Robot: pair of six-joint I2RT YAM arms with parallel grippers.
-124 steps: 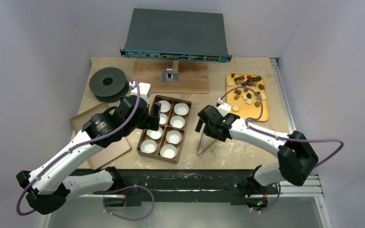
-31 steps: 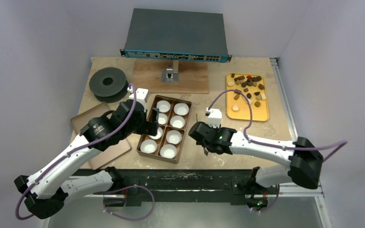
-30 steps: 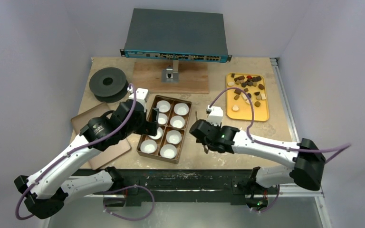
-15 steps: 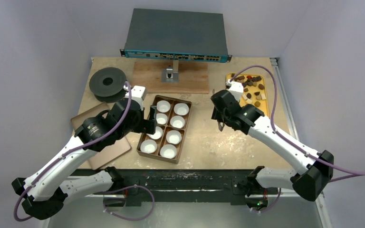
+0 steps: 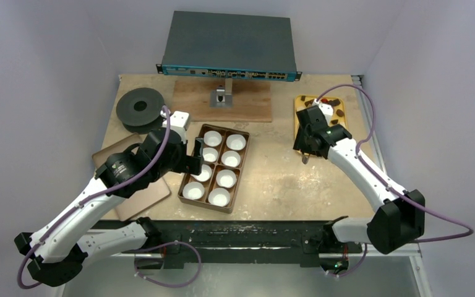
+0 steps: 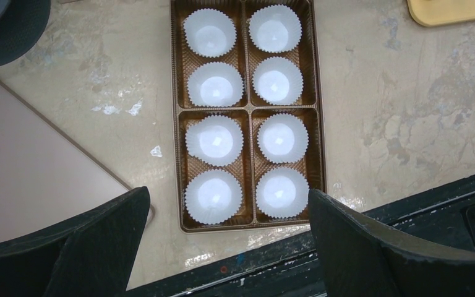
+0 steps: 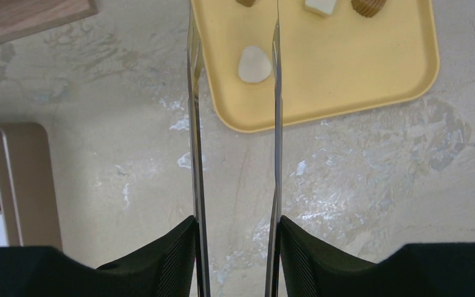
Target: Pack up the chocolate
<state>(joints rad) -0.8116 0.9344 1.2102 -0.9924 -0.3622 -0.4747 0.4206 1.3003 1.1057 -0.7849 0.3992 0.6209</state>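
The chocolate (image 5: pixel 340 113) lies as small brown and cream pieces on a yellow tray (image 5: pixel 297 117); my right arm covers most of them. One cream piece (image 7: pixel 255 64) lies between the two blades of the metal tongs (image 7: pixel 193 124) in the right wrist view. My right gripper (image 5: pixel 309 143) holds the tongs, which point over the tray's near-left corner (image 7: pixel 346 80). The brown box (image 6: pixel 320 124) holds several empty white paper cups (image 6: pixel 215 137). My left gripper (image 6: pixel 226 204) hovers open by the middle of the box's left side, holding nothing.
A tan lid (image 5: pixel 130 189) lies left of the box (image 5: pixel 241 170) under my left arm. At the back stand a black spool (image 5: pixel 140 106), a wooden board (image 5: pixel 247 102) with a small stand, and a grey network switch (image 5: pixel 229 43).
My right arm has swung from the front centre beside the box to the yellow tray at the back right, carrying the tongs. The left arm has barely moved.
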